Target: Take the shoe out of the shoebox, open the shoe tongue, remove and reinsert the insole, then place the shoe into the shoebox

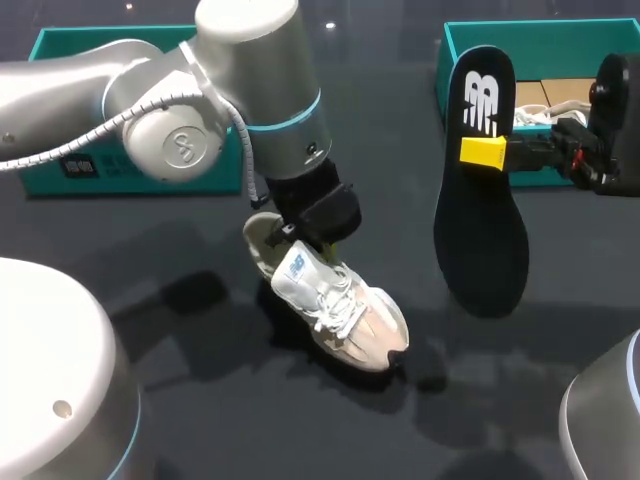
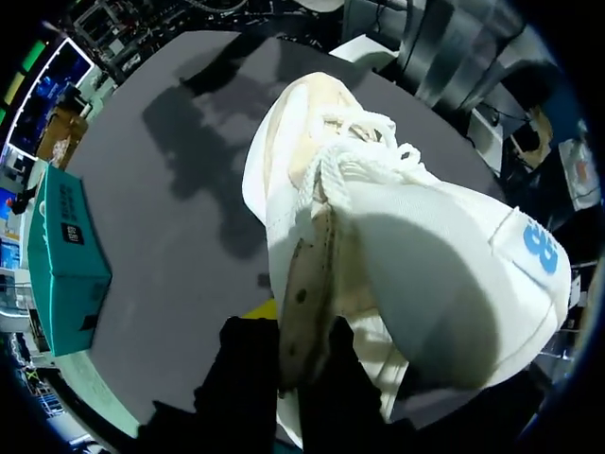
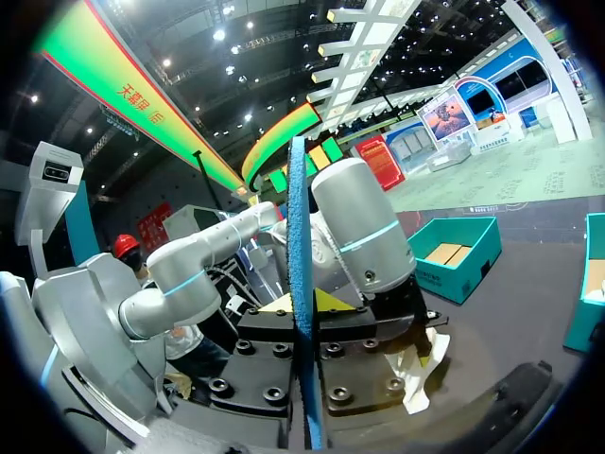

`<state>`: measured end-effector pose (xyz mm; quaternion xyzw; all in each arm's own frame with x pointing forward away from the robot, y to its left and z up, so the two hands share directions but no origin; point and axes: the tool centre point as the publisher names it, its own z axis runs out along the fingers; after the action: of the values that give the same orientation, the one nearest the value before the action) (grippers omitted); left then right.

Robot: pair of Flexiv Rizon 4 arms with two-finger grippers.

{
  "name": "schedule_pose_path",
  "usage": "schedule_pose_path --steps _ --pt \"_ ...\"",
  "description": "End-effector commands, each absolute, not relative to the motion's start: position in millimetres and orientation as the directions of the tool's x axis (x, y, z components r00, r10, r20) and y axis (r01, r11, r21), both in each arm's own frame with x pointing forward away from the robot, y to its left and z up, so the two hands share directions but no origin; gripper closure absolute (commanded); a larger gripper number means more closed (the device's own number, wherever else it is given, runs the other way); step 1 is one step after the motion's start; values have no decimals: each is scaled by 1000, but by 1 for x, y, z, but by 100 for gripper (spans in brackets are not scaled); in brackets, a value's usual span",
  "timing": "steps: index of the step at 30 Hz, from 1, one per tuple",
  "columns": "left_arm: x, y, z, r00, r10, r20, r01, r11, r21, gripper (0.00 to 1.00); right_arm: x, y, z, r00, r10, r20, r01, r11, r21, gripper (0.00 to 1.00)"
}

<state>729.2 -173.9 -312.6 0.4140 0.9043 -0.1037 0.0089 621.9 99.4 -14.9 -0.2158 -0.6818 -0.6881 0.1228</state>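
A white sneaker (image 1: 342, 312) lies on the dark table, toe toward the front right. My left gripper (image 1: 300, 232) is shut on the side edge of its opening. In the left wrist view its fingers (image 2: 236, 378) pinch the collar edge of the sneaker (image 2: 416, 274), with the tongue and laces ahead of them. My right gripper (image 1: 487, 152) is shut on a black insole (image 1: 482, 215), holding it in the air to the right of the shoe. In the right wrist view the insole (image 3: 300, 236) shows edge-on as a blue strip clamped in the gripper (image 3: 304, 317).
The teal shoebox (image 1: 450, 55) stands at the back right, holding another pale shoe (image 1: 545, 112) on paper. A second teal box (image 1: 120, 170) sits at the back left behind my left arm; it shows as the teal box (image 2: 61, 255) and the teal box (image 3: 454, 255).
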Motion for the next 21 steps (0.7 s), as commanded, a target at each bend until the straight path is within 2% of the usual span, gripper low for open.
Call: schedule_pose_path --steps 1,2,3,8,21 --pt "729 -176 -305 -515 850 -110 853 494 -170 100 617 99 -16 -875 134 465 463 -44 885 100" --pt "728 -176 -303 -424 899 -107 898 403 -178 100 617 99 -16 -875 134 465 463 -44 885 100" --pt "728 -175 -302 -425 897 -122 900 405 -162 100 617 99 -16 -875 134 465 463 -44 885 100" --pt "727 -178 -299 -259 958 -119 961 244 -128 100 617 99 -16 -875 134 465 463 -44 885 100" --pt "722 -189 -302 -138 988 -64 989 133 -70 100 617 99 -16 -875 134 465 463 -44 885 100"
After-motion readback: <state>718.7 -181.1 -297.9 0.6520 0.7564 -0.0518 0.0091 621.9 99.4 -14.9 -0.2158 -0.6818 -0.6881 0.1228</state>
